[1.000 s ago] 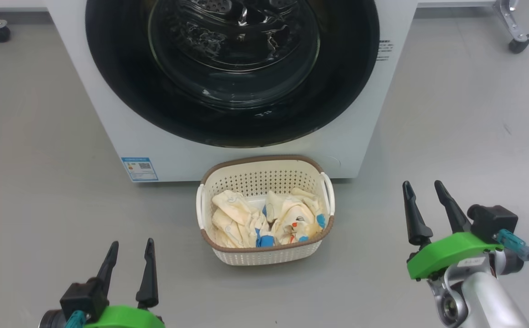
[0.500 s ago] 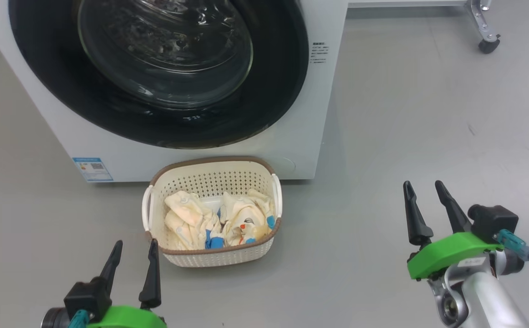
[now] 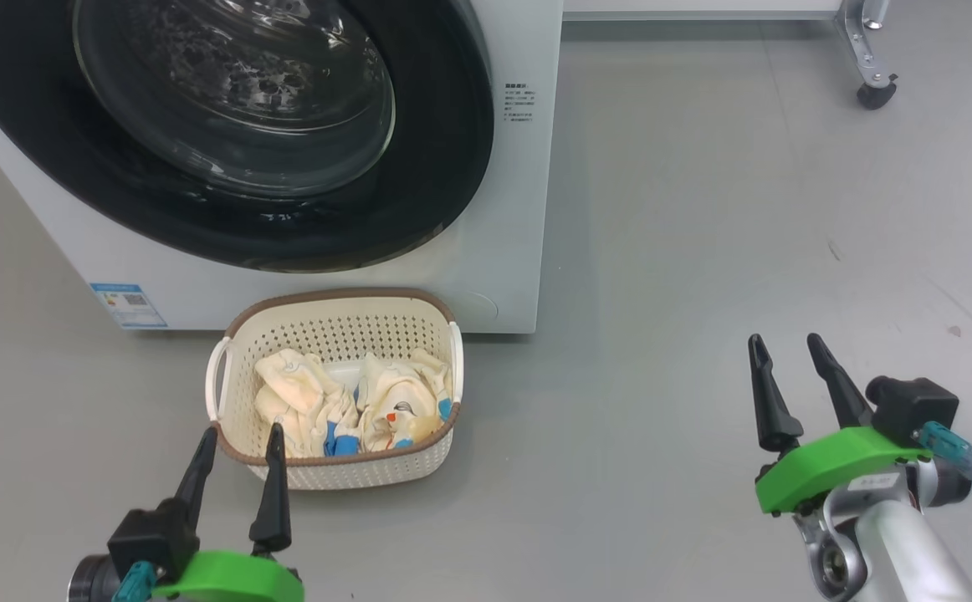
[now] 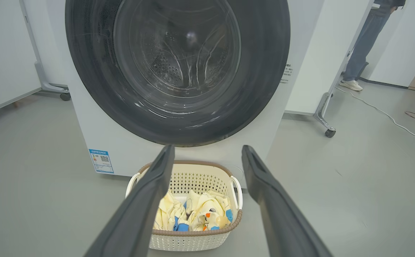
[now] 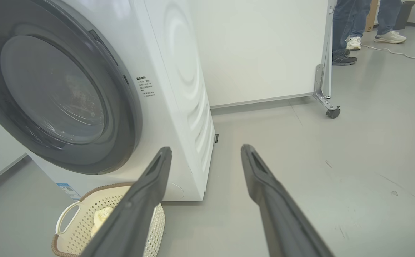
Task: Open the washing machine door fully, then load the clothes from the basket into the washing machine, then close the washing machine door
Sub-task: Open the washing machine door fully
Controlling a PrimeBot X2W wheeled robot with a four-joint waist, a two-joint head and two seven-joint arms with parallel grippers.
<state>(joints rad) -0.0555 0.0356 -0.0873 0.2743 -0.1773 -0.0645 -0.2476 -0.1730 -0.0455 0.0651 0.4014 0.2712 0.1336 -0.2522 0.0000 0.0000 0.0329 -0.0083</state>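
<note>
The left pincer (image 3: 241, 432), two long dark fingers on a green base, sat at the lower left of the head view. Its fingers were spread wide and held nothing. The tips pointed at the near side of the small cream plastic basket (image 3: 352, 478) with little holes and a brown rim. I could not tell if they touched it.

The right pincer (image 3: 784, 339) looked the same and sat at the lower right. It was wide open and empty too, over the bare grey floor (image 3: 703, 251), well apart from the basket.

The basket stood on the floor, just in front of the big white washing machine (image 3: 519, 209). The soft pale yellow clothes (image 3: 394, 401) with blue cuffs lay inside it. At the upper left, the large round washing machine door (image 3: 444, 167), with its shiny black rim and clear glass middle, looked shut.

So the job seemed to have hardly started. The door was not open yet and the clothes were in the basket. What was left: open the door all the way, put the clothes in, then shut the door.
</note>
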